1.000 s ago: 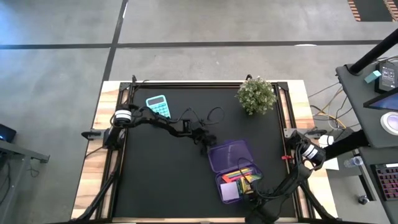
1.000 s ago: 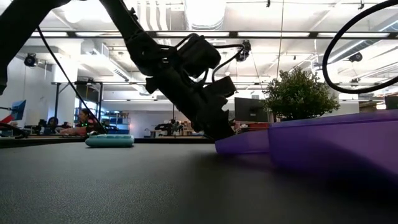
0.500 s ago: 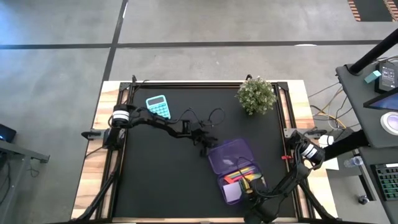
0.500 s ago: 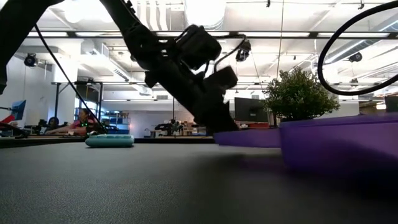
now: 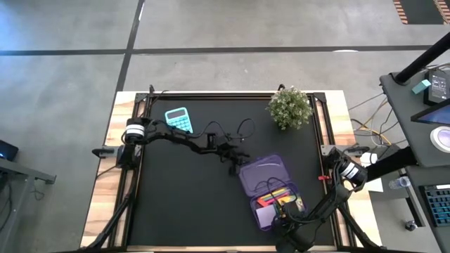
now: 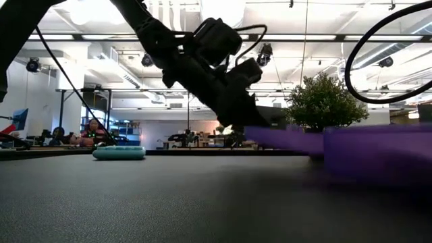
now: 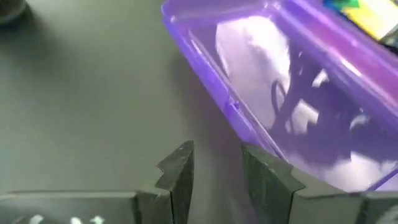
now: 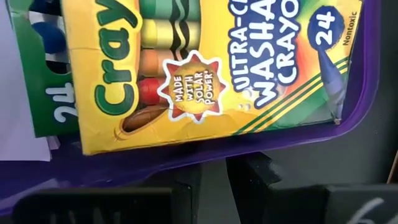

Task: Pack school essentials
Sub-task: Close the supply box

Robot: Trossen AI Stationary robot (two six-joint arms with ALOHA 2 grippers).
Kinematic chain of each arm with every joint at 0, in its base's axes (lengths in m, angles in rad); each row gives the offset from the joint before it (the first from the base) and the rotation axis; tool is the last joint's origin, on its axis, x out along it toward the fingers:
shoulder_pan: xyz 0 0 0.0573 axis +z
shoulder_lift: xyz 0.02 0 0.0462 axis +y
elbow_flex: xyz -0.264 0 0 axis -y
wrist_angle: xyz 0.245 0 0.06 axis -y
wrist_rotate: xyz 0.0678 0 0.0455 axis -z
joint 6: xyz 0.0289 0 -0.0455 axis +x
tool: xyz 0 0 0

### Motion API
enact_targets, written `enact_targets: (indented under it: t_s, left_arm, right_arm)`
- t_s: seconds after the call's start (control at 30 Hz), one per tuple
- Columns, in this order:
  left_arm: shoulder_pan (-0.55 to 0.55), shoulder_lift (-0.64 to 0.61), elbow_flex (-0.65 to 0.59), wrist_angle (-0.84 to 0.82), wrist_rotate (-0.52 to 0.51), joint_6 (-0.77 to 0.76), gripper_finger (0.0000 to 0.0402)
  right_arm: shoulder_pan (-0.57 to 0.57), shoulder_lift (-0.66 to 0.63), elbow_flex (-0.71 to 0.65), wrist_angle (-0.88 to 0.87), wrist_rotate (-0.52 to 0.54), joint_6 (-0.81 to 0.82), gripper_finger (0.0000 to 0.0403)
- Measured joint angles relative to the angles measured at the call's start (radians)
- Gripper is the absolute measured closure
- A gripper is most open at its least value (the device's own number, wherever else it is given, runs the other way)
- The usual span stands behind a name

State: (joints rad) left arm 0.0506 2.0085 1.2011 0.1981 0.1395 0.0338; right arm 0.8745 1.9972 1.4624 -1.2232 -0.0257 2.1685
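We note the left gripper (image 7: 214,171) by the lid of the translucent purple case (image 5: 271,191), jaws parted a narrow gap, holding nothing we can see. Right gripper (image 8: 214,177) at the case's opposite rim, jaws nearly closed; grip we cannot tell. Yellow cardboard crayon box (image 8: 205,68) lies flat inside, long axis along that rim. Matte black table (image 5: 183,204).

purple case (image 6: 351,145) blurred in low view; crayon box (image 8: 205,68) cut off by frame edges; pens (image 5: 275,195) too small to tell apart.
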Motion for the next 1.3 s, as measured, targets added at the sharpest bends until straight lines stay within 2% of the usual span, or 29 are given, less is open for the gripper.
enact_targets:
  t_s: [0.4,0.53,0.87,1.13,1.3]
  left_arm:
    - [-0.029,-0.006,0.061,0.005,0.083,-0.002,0.0283]
    - [-0.020,-0.006,0.061,0.004,0.073,0.002,0.0283]
    - [0.008,-0.006,0.053,-0.103,0.024,0.132,0.0283]
    - [0.026,-0.006,0.066,-0.103,-0.018,0.135,0.0283]
    - [0.035,-0.007,0.077,-0.098,-0.006,0.130,0.0283]
  right_arm:
    - [-0.005,0.000,-0.008,0.003,-0.003,0.004,0.0339]
    - [-0.006,0.000,-0.009,0.003,-0.003,0.003,0.0339]
    - [-0.008,-0.004,-0.011,0.002,0.000,0.003,0.0339]
    - [-0.008,-0.027,-0.012,0.007,0.008,0.003,0.0339]
    - [-0.011,-0.029,-0.012,0.006,0.007,0.002,0.0339]
